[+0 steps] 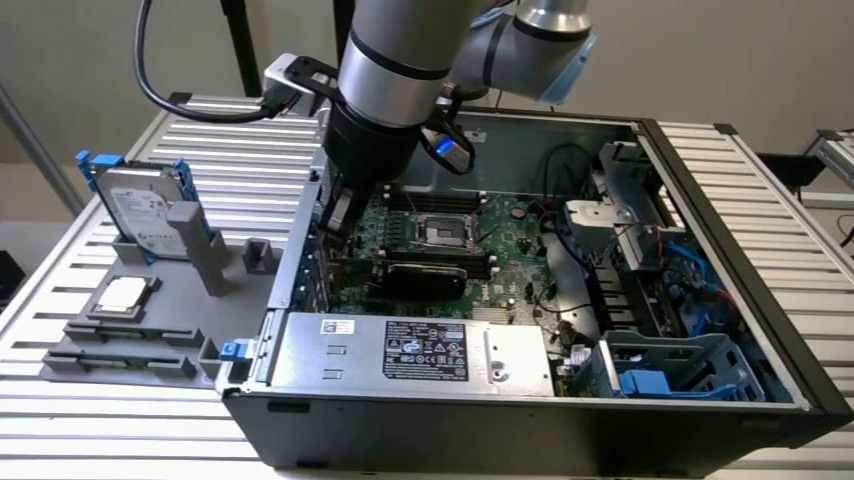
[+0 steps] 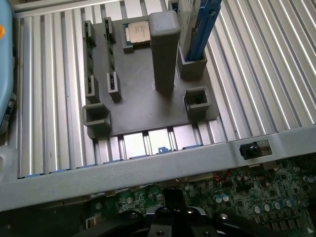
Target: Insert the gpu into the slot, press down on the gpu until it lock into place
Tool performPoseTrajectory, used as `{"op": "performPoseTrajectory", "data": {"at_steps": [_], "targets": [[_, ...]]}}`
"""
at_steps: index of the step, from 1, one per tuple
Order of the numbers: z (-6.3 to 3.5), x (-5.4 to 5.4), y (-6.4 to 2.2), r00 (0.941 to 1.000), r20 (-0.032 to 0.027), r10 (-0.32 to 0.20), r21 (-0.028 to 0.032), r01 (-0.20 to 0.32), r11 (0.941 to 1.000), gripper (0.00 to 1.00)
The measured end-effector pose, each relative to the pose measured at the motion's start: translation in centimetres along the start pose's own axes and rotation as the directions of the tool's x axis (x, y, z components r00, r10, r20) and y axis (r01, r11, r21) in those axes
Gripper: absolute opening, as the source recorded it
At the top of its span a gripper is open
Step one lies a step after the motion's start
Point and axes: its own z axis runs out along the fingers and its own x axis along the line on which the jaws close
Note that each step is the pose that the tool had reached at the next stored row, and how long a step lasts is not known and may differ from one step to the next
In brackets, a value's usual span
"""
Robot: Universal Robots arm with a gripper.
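The gpu, a flat black card, lies across the green motherboard just in front of the square CPU socket, inside the open computer case. The blue slot is hidden, likely beneath the card. My gripper reaches down into the case at the card's end toward the exterior view's left, mostly covered by the arm's black wrist. In the wrist view the gripper's black body hangs over the motherboard, just inside the case wall.
A big silver labelled box fills the case's front. A blue drive cage and cables sit toward the exterior view's right. Outside, a grey fixture carries a CPU chip, a hard drive and memory sticks.
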Motion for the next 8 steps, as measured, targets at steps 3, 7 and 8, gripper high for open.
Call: {"op": "performPoseTrajectory", "data": {"at_steps": [3,7,8], "targets": [[0.0,-0.03,0.04,1.0,0.0,0.001,-0.0001,-0.001,1.0,0.11],[-0.05,-0.06,0.07,1.0,0.0002,0.001,-0.0005,-0.001,1.0,0.11],[-0.08,-0.06,0.09,1.0,0.0001,0.001,-0.0006,-0.001,1.0,0.11]]}}
